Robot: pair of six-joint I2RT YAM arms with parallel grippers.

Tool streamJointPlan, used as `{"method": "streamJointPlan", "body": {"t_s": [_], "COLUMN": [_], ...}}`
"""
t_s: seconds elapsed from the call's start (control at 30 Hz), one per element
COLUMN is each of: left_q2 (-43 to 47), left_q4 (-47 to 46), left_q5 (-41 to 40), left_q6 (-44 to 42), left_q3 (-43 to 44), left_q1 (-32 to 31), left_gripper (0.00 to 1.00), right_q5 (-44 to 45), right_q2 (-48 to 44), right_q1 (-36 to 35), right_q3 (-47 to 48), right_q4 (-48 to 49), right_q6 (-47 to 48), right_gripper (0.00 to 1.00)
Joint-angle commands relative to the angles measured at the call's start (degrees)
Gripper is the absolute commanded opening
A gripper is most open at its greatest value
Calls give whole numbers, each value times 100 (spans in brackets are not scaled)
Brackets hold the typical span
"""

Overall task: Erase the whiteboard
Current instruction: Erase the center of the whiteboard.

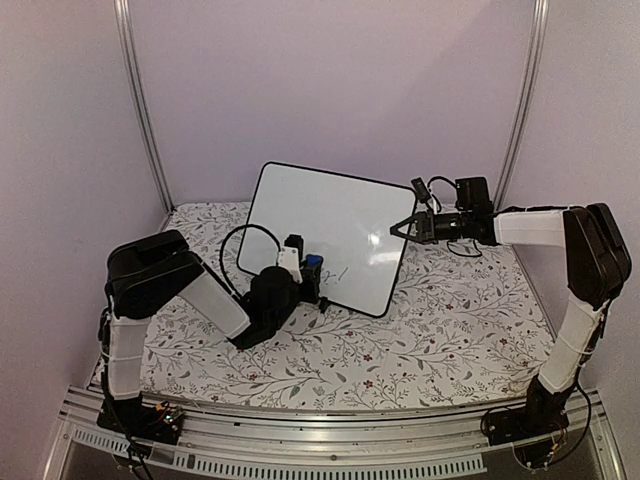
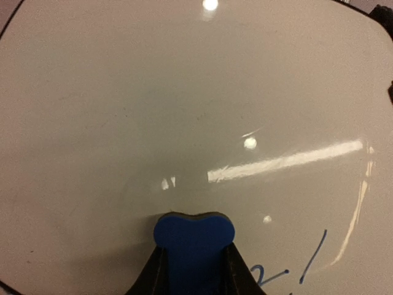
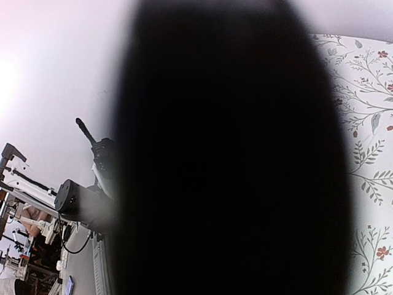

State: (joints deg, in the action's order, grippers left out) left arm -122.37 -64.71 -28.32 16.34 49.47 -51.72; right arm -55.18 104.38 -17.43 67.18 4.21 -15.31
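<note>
The whiteboard (image 1: 330, 215) stands tilted up at the back of the table and fills the left wrist view (image 2: 184, 92). Blue handwriting (image 2: 288, 270) is left near its lower edge (image 1: 338, 274); the board above it is blank. My left gripper (image 2: 193, 261) is shut on a small blue eraser (image 2: 193, 236), whose dark pad presses against the board just left of the writing. In the top view the eraser (image 1: 313, 266) sits at the board's lower part. My right gripper (image 1: 398, 229) is shut on the board's right edge. A blurred black shape (image 3: 233, 153) blocks most of the right wrist view.
A floral cloth (image 1: 450, 330) covers the table. Aluminium posts (image 1: 140, 100) (image 1: 525, 90) and plain walls close in the back and sides. A metal rail (image 1: 330, 440) runs along the near edge. A black cable (image 1: 235, 245) loops by the left wrist.
</note>
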Motion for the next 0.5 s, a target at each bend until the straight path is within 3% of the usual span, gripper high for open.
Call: {"method": "streamJointPlan", "body": {"t_s": [0.0,0.23,0.47], "left_q2": [-235,204,336], "left_q4": [869,723,752], "left_q5": [343,128,57], "left_q6": [167,377,322], "left_q3": [-209,-899,-968], "left_q1": [110,686,911], "left_gripper": [0,0,0], "right_q5": [-513,-511,-478], "right_q2": [267,280,344], "right_q1": [-378,-418,-450], "right_q3": [-207,-160,-51], "right_q4": [-1197,-1076,-1007], "right_q6": [212,118,32], "right_gripper": [1,1,1]}}
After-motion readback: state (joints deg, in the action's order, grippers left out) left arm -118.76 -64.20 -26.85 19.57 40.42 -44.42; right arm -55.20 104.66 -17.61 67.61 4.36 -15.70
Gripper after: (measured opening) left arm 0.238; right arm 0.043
